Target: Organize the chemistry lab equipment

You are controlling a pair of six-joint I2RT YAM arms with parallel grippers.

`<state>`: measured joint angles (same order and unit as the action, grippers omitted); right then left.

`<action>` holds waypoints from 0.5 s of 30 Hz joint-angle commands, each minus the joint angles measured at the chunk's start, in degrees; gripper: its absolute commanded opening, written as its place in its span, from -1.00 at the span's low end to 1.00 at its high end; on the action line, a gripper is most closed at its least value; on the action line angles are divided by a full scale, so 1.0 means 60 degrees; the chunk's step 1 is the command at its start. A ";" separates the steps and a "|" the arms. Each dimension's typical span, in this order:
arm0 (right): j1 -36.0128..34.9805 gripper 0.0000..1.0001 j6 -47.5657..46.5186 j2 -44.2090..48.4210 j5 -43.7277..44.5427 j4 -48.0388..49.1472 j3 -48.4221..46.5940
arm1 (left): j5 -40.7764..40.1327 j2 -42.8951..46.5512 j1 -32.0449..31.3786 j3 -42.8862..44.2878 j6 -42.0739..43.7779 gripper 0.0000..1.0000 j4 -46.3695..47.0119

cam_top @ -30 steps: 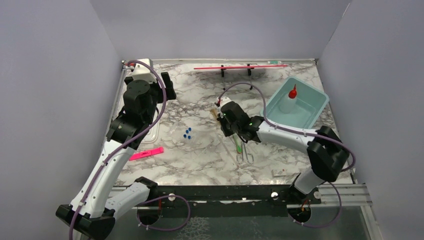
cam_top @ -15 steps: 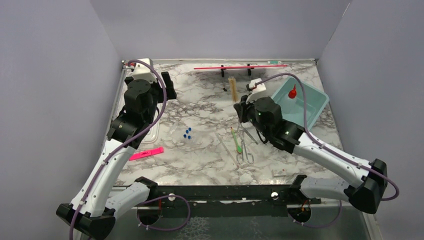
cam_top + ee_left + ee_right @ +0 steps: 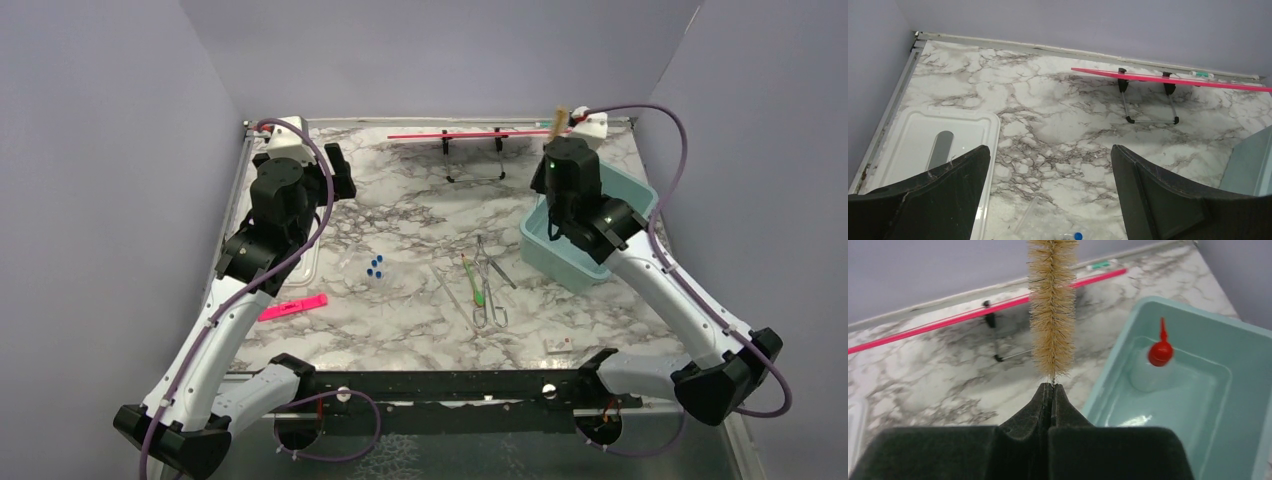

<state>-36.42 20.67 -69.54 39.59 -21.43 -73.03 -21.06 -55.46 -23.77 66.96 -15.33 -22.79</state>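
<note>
The bristly tan brush is pinched by its thin wire stem in the right hand, upright at top centre of the wrist view, just left of the teal bin. Looks light, with soft bristles that'd squash, so the stem is probably best gripped. The left hand is spread apart, nothing in it.

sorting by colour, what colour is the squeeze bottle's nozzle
The nozzle is red, best seen in the right wrist view.

Long red rod on a black stand spans the marble table beyond the left jaws. White tray lies at their left side, and a teal bin sits just right of the right jaws.
</note>
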 commanded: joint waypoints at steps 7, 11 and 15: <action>0.3448 -0.99 0.2286 -0.0062 -0.0929 -0.2757 0.0365 | 0.0272 0.0116 -0.0053 0.0020 -0.0074 0.88 0.0194; 0.4807 -0.99 0.2428 -0.0433 -0.2338 -0.2451 0.1097 | 0.0287 0.0096 -0.0067 0.0031 -0.0045 0.87 0.0223; 0.5364 -0.99 0.2377 -0.1034 -0.2815 -0.2055 0.1642 | 0.0218 0.0172 -0.0080 0.0032 0.0031 0.87 0.0222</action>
<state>-6.37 33.28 -72.64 28.69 -34.09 -65.78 -20.58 -55.44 -23.77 66.96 -15.38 -22.79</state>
